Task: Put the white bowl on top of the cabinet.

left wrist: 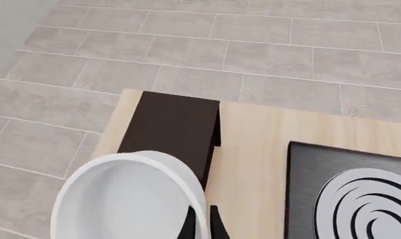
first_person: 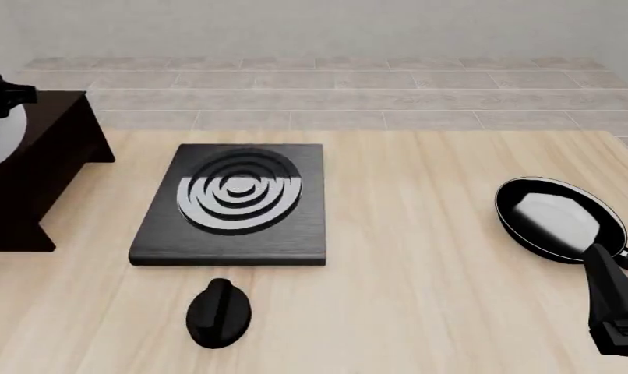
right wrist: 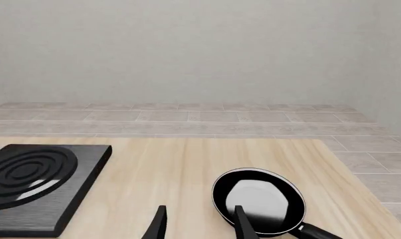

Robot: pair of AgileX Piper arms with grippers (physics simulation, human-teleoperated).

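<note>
While my left hand (left wrist: 202, 225) grips the bowl (left wrist: 121, 199) by its rim above the cabinet (left wrist: 170, 130), my right hand (right wrist: 199, 224) (by the pan (right wrist: 257, 199)) hangs open.

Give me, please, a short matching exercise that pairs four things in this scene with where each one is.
Things:
1. white bowl
2. cabinet
3. stove slab
4. frying pan

Places:
A. table's right side, by the right claw
B. table's far left corner
C. held in the left claw, over the cabinet
D. middle of the table, behind a black knob

Pairs: 1-C, 2-B, 3-D, 4-A
</note>
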